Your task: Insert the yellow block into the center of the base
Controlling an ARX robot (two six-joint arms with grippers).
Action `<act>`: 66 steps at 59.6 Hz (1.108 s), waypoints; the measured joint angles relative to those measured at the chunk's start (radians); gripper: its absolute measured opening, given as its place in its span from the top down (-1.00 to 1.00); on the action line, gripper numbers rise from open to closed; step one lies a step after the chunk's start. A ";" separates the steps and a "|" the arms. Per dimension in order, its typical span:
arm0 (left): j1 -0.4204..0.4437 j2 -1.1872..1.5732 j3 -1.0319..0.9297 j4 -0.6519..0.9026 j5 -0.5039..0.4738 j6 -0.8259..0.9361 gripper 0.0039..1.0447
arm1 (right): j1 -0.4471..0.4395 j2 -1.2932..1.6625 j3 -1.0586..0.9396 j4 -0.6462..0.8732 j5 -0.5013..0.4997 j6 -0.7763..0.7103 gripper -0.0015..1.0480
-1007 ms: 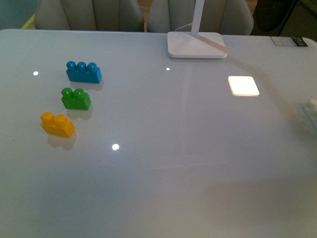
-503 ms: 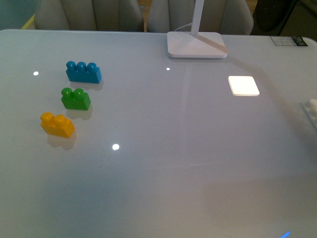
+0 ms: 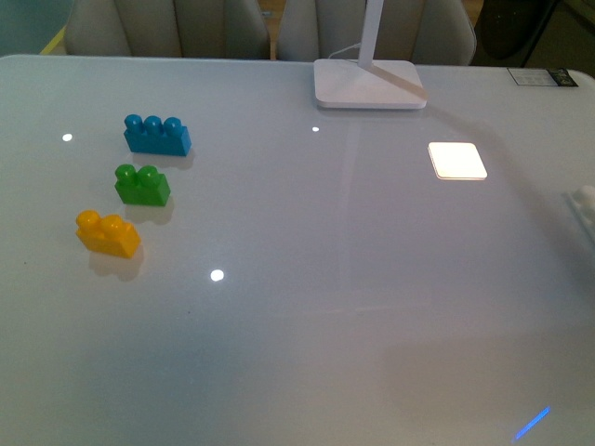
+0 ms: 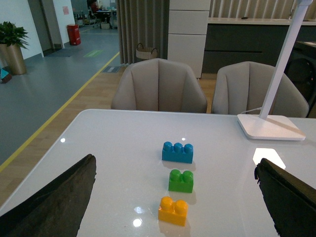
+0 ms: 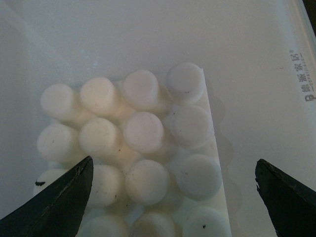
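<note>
Yellow block on table, left side, well apart from base at far right edge. I read left gripper released, empty; right gripper spread wide over base studs, grasping nothing.

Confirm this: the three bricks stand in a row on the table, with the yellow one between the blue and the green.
Wrong on one point: the green brick stands between the blue brick and the yellow brick, which ends the row nearest the robot. The front view shows it.
</note>
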 joint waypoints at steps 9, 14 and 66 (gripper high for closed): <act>0.000 0.000 0.000 0.000 0.000 0.000 -0.86 | 0.011 0.029 0.042 -0.013 0.008 0.000 -0.83; 0.000 0.000 0.000 0.000 0.000 0.000 -0.86 | 0.014 0.038 0.052 -0.016 0.011 0.000 -0.83; 0.000 0.000 0.000 0.000 0.000 0.000 -0.86 | 0.076 0.000 -0.175 0.130 0.042 0.056 -0.50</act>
